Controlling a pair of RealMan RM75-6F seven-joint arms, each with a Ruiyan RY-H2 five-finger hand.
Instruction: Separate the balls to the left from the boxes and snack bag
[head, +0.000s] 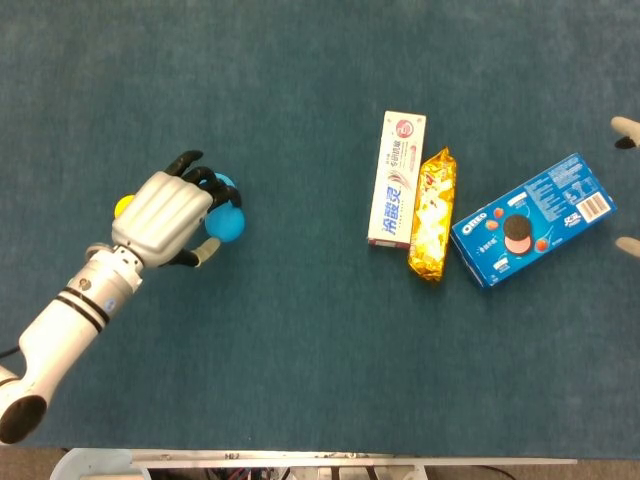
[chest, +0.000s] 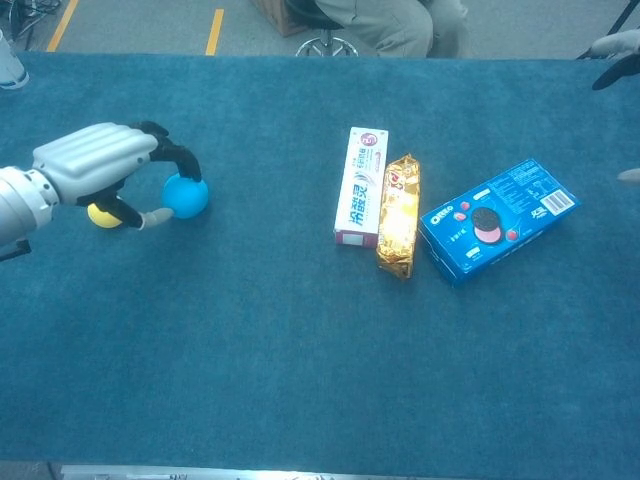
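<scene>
The left hand (head: 166, 218) curls its fingers around a blue ball (chest: 185, 195) above the worktop (head: 300, 350), with the yellow ball (chest: 100, 215) just beside, mostly hidden. A second blue ball (head: 226, 183) peeks behind. Only fingertips of the right hand (head: 626, 135) show; its state is unclear. Well apart lie a toothpaste box (head: 397, 178), snack bag (head: 431, 214) and cookie box (head: 532, 219).
</scene>
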